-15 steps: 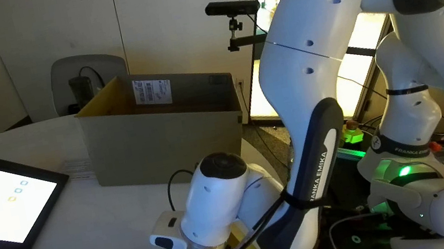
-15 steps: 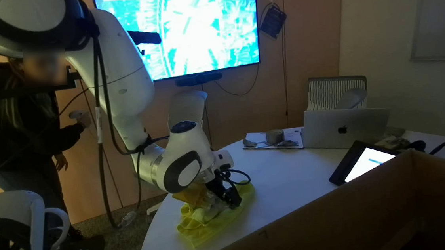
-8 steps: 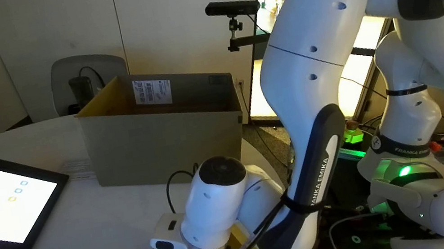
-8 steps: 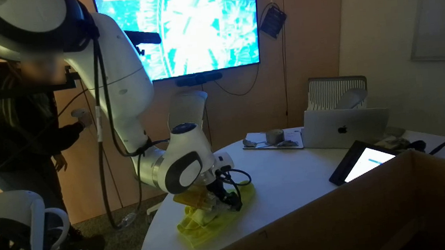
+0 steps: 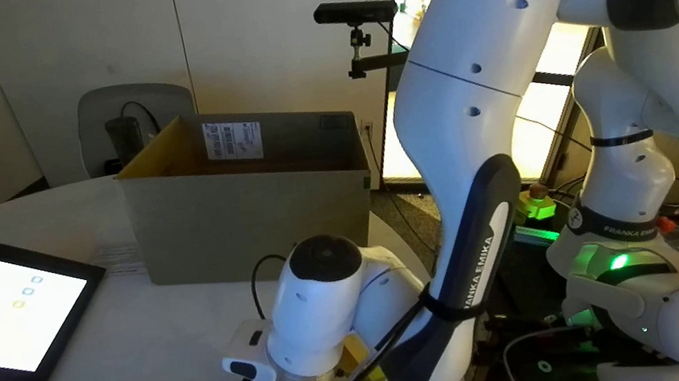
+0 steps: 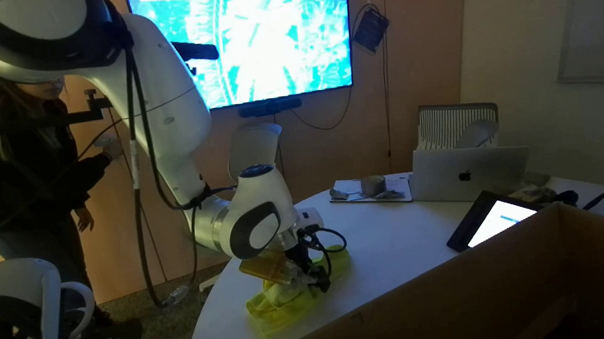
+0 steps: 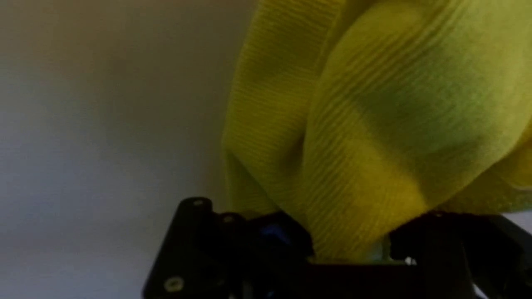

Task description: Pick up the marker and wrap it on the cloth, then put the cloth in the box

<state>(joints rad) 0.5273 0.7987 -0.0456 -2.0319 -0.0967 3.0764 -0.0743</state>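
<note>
Gripper (image 7: 351, 245) and yellow-green cloth (image 6: 286, 312) have shifted together slightly farther in across the white table (image 6: 389, 249) since the earlier frame. It is clenched on a bunched fold, while much of the fabric lies rumpled on the table, outside the open-topped cardboard box (image 5: 251, 223).

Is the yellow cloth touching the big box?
Apart. In both exterior views, a stretch of white table shows as a gap between the yellow cloth and the box.
</note>
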